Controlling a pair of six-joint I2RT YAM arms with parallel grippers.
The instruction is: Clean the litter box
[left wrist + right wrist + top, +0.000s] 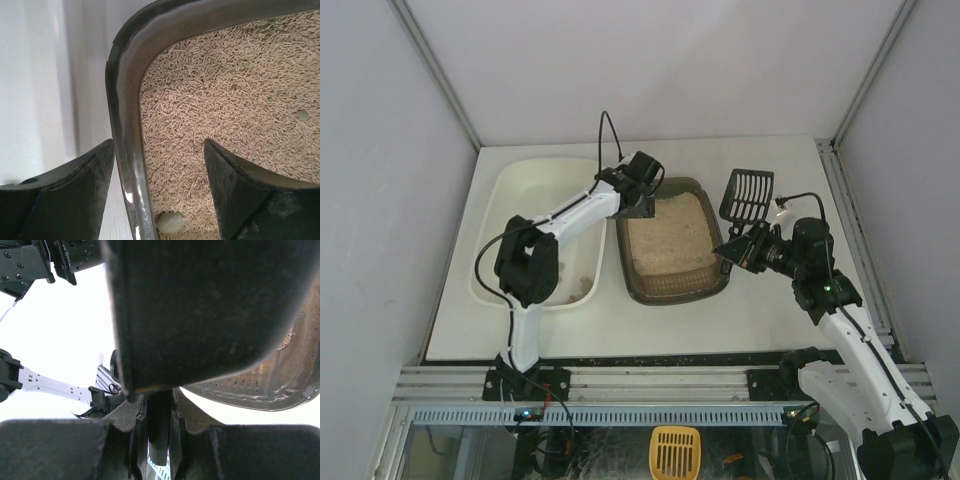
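The litter box [674, 293] is a dark tray of beige litter at mid-table. My left gripper [638, 205] is open at its far-left corner. In the left wrist view the gripper [159, 145] straddles the dark rim [120, 100], one finger outside and one over the litter [225, 100]. A pale clump [170, 222] lies by the rim between the fingers. My right gripper [742, 248] is shut on the handle of a black slotted scoop [748, 194], held just right of the box. In the right wrist view the scoop [210, 305] fills the frame, its handle [160, 425] between the jaws.
A larger glossy white tray [510, 200] stands left of the box, with some brownish litter at its near end [575, 290]. Small greenish bits [303, 115] dot the litter. A yellow scoop [675, 452] lies below the table's front rail. Walls close in on three sides.
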